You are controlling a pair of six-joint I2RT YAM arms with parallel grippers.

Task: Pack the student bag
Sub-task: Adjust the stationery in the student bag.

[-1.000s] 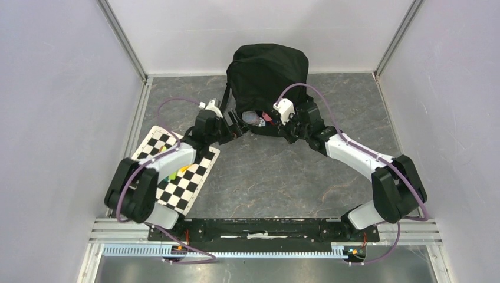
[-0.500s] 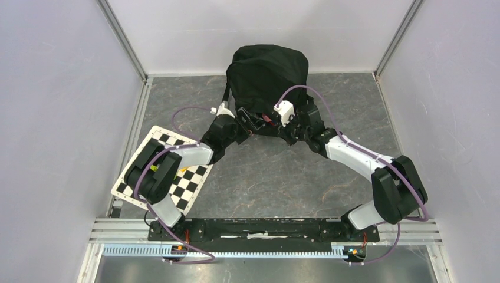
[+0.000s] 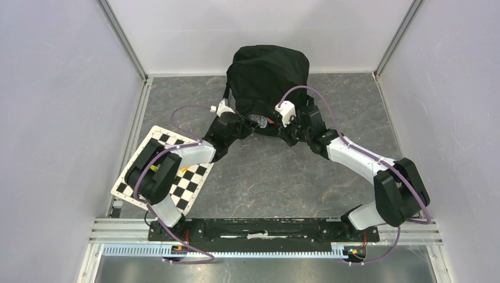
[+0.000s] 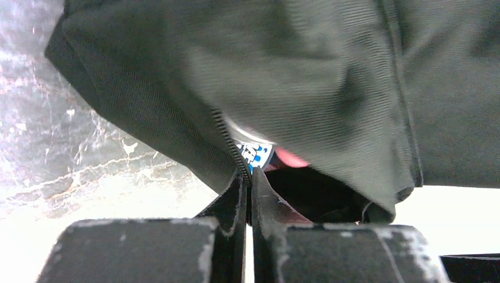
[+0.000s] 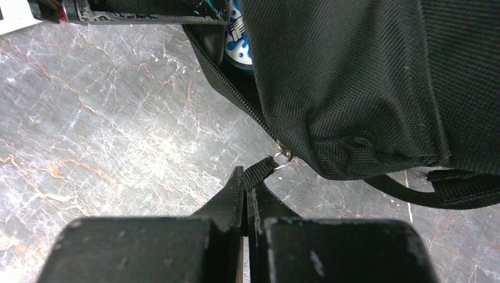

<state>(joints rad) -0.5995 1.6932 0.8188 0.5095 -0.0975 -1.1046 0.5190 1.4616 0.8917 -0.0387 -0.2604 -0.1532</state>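
The student bag (image 3: 268,73), a big black backpack, lies at the back of the table with its opening toward the arms. My left gripper (image 3: 244,125) is at the opening's left side. In the left wrist view this gripper (image 4: 247,177) is shut on the bag's zipper edge (image 4: 227,138), under the black fabric (image 4: 306,76). A blue-and-white item (image 4: 255,154) and something pink (image 4: 290,158) show inside. My right gripper (image 3: 287,131) is at the opening's right end. Seen from its wrist, the right gripper (image 5: 246,180) is shut on the black zipper pull tab (image 5: 259,170), which hangs from a metal ring (image 5: 283,159).
A black-and-white checkerboard (image 3: 188,186) with small coloured pieces lies at the left, partly under the left arm. A shoulder strap (image 5: 448,191) trails on the marble-patterned tabletop (image 5: 118,118). Grey walls enclose the table on three sides.
The left arm shifted a little sideways at the bag's opening, and its jaws, open half a second ago, have shut on the zipper edge. The right gripper has kept its hold.
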